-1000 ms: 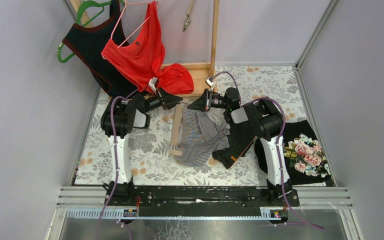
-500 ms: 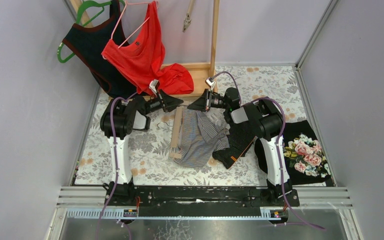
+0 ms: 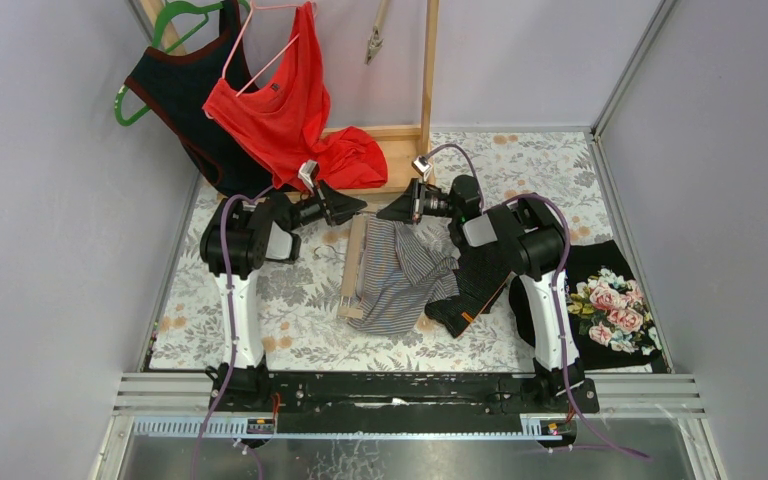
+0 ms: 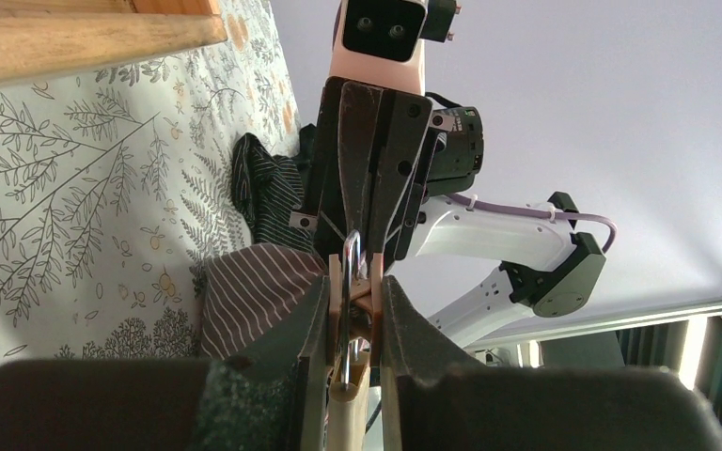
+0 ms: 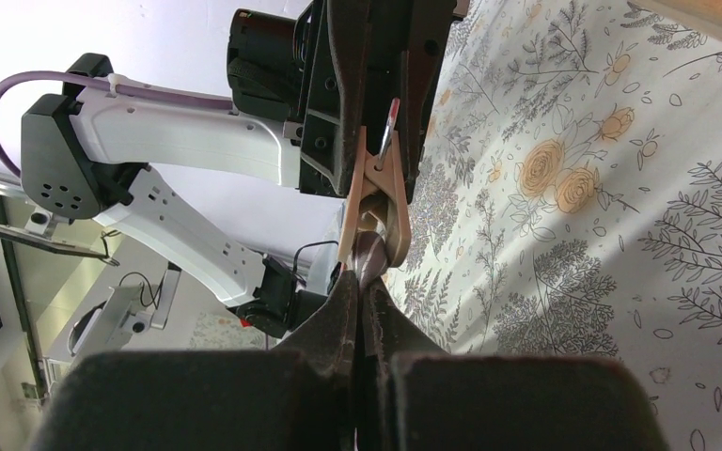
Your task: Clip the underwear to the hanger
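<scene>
Far left, back corner: dark top (image 3: pixel 175 95) on a green hanger (image 3: pixel 182 14), hanging on the wooden rack. A red top (image 3: pixel 282 100) on a pink hanger overlaps it just to the right, its hem spilling onto the rack's wooden base.

Left arm reaches in from the left. Left pincer (image 4: pixel 355 315) is clenched on the clip (image 5: pixel 379 193) at the far end of the wooden hanger (image 3: pixel 350 270), its fingers pressing the clip's two wooden halves from either side. The wire spring shows between them.

The hanger is held up off the worktop at its far end, running from near to far between the two arms.

Striped underwear (image 3: pixel 400 270) lies crumpled just right of the hanger, touching it, mid-worktop. Its far edge is lifted toward the clip.

Right pincer (image 5: pixel 362 287) faces the left one, tips close together. It is clenched tight on that lifted edge of the underwear. From the right wrist view the striped cloth runs from the fingertips up into the mouth of the clip; cannot tell whether the clip bites it.

Black garment (image 3: pixel 470 290) is bunched against the underwear's right side, under the right arm.

Far right: black cloth with pink flowers (image 3: pixel 610 300) at the worktop's edge.
</scene>
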